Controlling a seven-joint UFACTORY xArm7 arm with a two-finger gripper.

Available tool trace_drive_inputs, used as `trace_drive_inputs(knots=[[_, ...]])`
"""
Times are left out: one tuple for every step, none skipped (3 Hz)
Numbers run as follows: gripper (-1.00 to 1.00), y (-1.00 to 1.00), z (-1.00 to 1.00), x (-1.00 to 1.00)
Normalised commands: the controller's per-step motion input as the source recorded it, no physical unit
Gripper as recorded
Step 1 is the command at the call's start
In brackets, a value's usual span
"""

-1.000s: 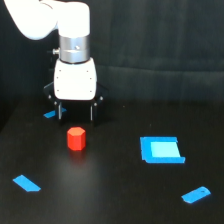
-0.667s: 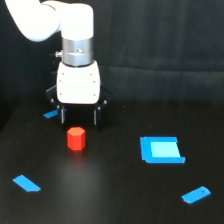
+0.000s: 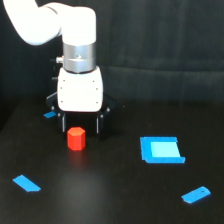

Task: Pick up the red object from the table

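Small bright red-orange faceted block [image 3: 76, 138] sits upright on the matte black table [image 3: 110, 195], left of frame centre, untouched as far as I can tell. No lift yet.

White-bodied hand [image 3: 81, 128] is right over and behind it, two dark fingers [image 3: 101, 125] pointing down and spread apart, gap looks a bit wider than the block. Nothing held. Block looks to sit roughly between the fingers but slightly toward the camera and lower in frame; from this one view I can't tell whether the fingertips are level with it or short of it in depth.

Status, my read: approach mostly done, grasp not made. Left: finish descent/alignment so the fingers straddle the block, close, lift.

Other stuff on the table: flat light-blue square piece [image 3: 161, 150] right of centre, well apart from the block; small blue strip [image 3: 26, 183] lower left; another blue strip [image 3: 195, 194] lower right; small blue scrap [image 3: 49, 114] just left of the hand, partly behind it. None in the grasp path.

Surface is plain, dark, low glare. Backdrop is black fabric with folds, no other room detail visible.
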Motion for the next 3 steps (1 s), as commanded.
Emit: trace_drive_inputs(knots=[[0.96, -0.54, -0.37, -0.23], [-0.21, -0.26, -0.37, -0.12], [-1.00, 0.02, -0.41, 0.12]])
